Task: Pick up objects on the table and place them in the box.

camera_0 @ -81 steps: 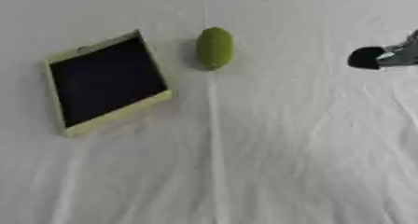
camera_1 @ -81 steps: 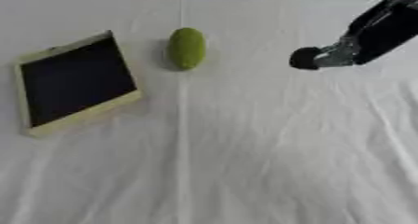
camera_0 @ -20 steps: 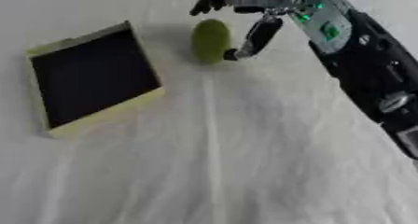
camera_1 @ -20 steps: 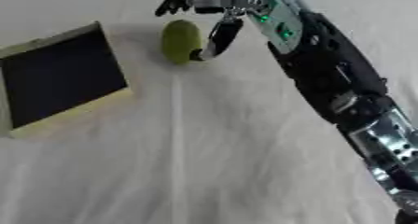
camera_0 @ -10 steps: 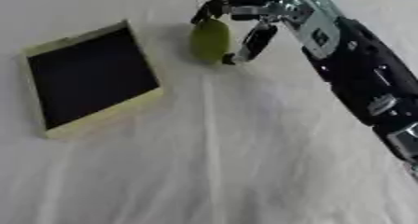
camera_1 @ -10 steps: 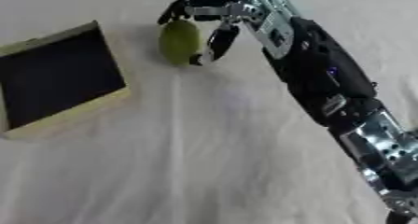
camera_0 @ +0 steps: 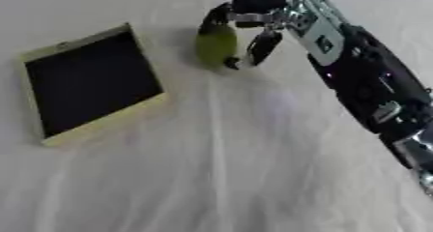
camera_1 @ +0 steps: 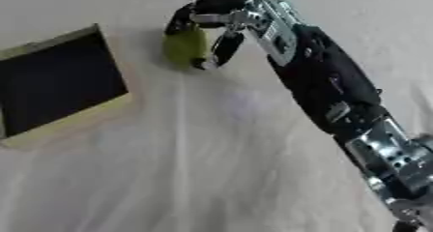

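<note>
Left eye view: right hand (camera_0: pixel 270 21) has its fingers (camera_0: pixel 222 13) curled round the green fruit (camera_0: pixel 215 45) on the table (camera_0: pixel 211 168), thumb on its near side. Step in hand, as judged: securing the grasp. Next move calls for a lift and carry to the box (camera_0: pixel 89 83), left of the fingers.

Right arm comes in from the lower right and stretches diagonally up across the surface. The right hand (camera_0: pixel 275 25) is at the far end, its fingers (camera_0: pixel 222 13) curled over with the thumb hooked down beside them.
</note>
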Controlling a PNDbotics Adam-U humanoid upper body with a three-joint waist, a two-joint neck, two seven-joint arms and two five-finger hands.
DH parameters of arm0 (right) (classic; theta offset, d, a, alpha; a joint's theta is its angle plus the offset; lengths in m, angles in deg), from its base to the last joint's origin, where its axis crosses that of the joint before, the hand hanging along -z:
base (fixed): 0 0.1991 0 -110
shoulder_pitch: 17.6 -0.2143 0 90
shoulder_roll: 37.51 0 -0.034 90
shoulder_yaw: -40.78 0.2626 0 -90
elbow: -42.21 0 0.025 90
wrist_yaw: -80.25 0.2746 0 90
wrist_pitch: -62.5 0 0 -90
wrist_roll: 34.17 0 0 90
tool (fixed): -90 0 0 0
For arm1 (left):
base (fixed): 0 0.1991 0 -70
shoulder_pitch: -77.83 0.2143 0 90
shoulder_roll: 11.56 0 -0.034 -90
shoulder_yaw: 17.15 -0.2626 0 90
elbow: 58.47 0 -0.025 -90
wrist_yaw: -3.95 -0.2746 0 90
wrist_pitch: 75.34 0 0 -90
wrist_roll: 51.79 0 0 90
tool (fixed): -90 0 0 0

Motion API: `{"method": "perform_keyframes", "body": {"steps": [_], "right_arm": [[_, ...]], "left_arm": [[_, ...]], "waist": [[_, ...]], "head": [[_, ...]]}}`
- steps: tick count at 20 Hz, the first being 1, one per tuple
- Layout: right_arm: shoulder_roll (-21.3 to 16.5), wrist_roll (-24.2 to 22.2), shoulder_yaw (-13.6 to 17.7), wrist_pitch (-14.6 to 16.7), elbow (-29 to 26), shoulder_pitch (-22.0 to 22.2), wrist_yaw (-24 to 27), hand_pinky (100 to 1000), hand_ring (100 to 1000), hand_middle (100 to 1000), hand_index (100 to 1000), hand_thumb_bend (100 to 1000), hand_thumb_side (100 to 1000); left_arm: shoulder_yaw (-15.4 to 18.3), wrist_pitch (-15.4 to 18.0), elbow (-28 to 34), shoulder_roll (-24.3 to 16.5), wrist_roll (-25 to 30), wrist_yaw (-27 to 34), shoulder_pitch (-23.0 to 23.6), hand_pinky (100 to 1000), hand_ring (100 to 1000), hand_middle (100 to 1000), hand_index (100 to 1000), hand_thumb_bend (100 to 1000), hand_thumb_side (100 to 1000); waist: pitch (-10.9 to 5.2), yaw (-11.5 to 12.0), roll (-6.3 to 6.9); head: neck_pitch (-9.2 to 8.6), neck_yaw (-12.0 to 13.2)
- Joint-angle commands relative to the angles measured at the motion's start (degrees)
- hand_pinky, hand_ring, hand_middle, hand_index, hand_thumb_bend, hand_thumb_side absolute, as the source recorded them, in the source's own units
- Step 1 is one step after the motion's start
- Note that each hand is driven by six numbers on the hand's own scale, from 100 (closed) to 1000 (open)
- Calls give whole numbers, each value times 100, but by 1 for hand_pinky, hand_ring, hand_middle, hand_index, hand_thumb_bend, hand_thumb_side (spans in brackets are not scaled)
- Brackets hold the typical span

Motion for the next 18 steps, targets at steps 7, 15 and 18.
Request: {"method": "perform_keyframes", "body": {"steps": [7,15,18], "right_arm": [[18,1920,36,-304,62,3,-591,666,608,535,565,174,100],[-92,1876,-184,77,-225,-16,-189,656,592,520,523,147,100],[-220,1727,-295,146,-548,-57,34,658,591,522,510,151,100]], "left_arm": [[15,1,86,-55,16,15,-86,765,725,599,719,149,608],[36,-10,86,-60,1,7,-19,764,724,599,719,149,604],[43,-8,86,-63,0,-1,6,764,723,599,719,152,599]], "waist": [[-113,24,40],[-192,-48,53],[-250,-92,60]], "head": [[-82,-54],[19,10],[52,37]]}}
